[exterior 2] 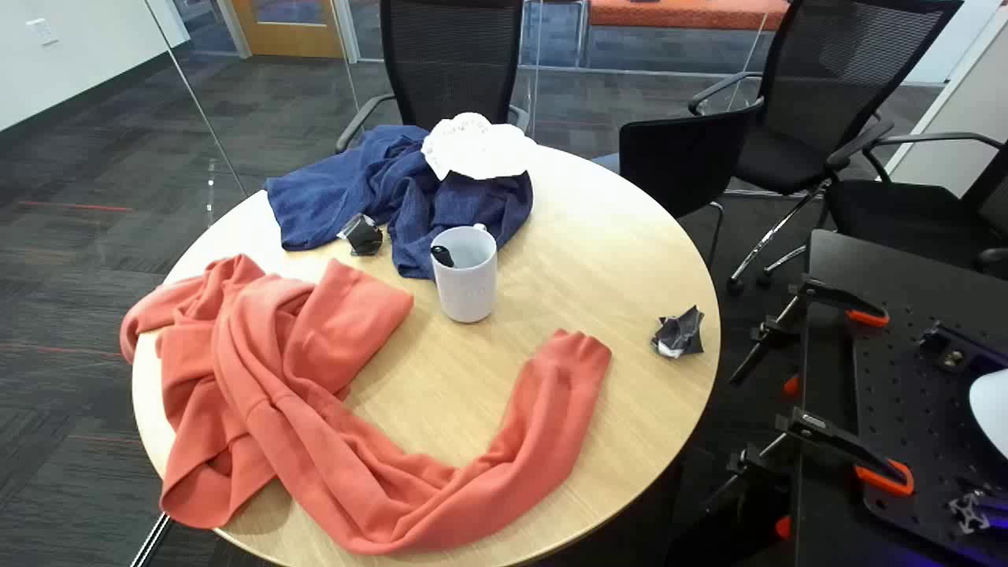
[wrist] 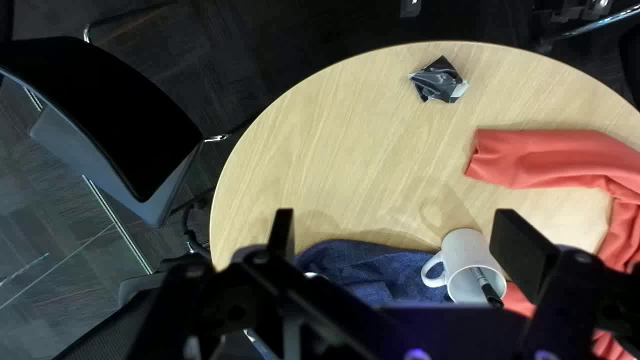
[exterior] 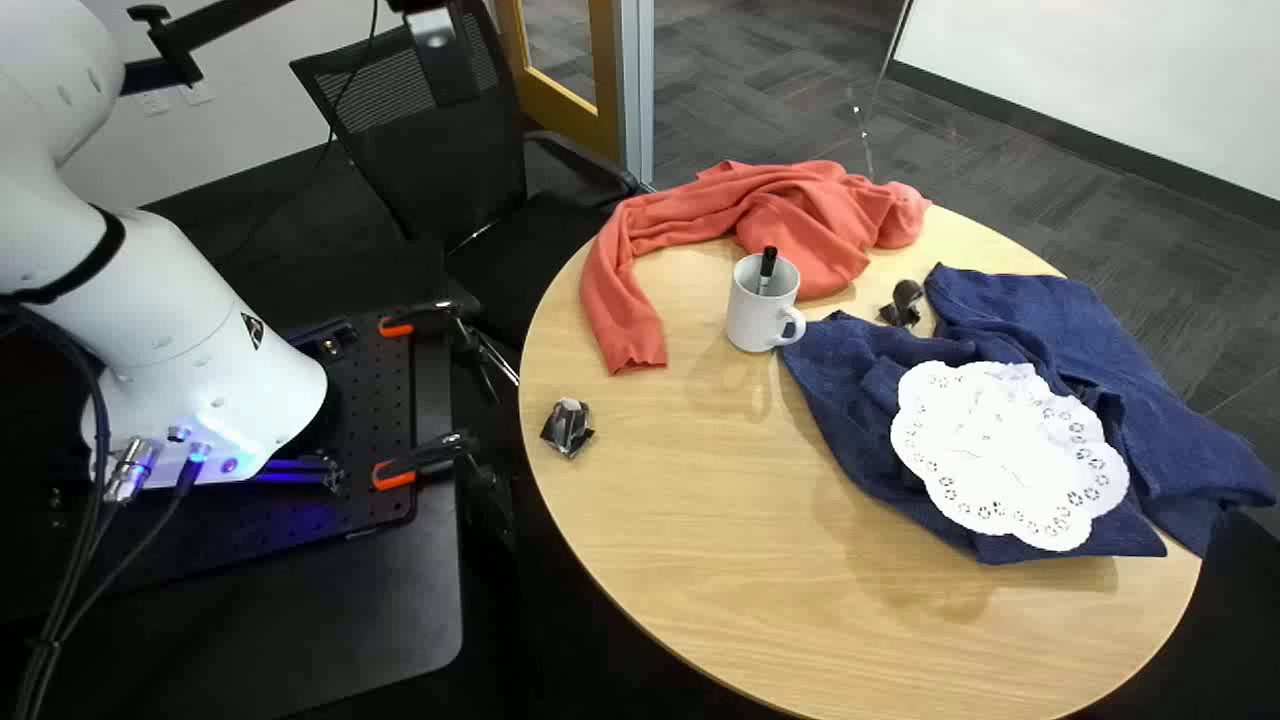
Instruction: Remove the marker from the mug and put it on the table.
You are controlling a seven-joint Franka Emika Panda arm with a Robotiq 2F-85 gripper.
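The white mug point(exterior: 752, 320) stands upright on the round light-wood table point(exterior: 700, 540); it also shows in an exterior view point(exterior 2: 466, 293) and the wrist view point(wrist: 465, 247). The marker point(exterior: 767, 264) leans inside the mug, its black end at the rim, in both exterior views point(exterior 2: 442, 255). In the wrist view the marker point(wrist: 487, 287) shows a silver-grey barrel; its lower end is hidden in the mug. My gripper point(wrist: 397, 230) is open and empty, above and apart from the mug, which appears nearer the right-hand finger. The fingers are not clearly visible in the exterior views.
An orange-red sweatshirt point(exterior: 790, 220) lies beside the mug. A blue cloth point(exterior: 850, 370) touches the mug's handle side and carries a white doily point(exterior: 1010, 450). Crumpled black wrappers lie near the table edge point(exterior: 568, 428) and between the cloths point(exterior: 903, 303). Chairs point(exterior 2: 453, 63) surround the table.
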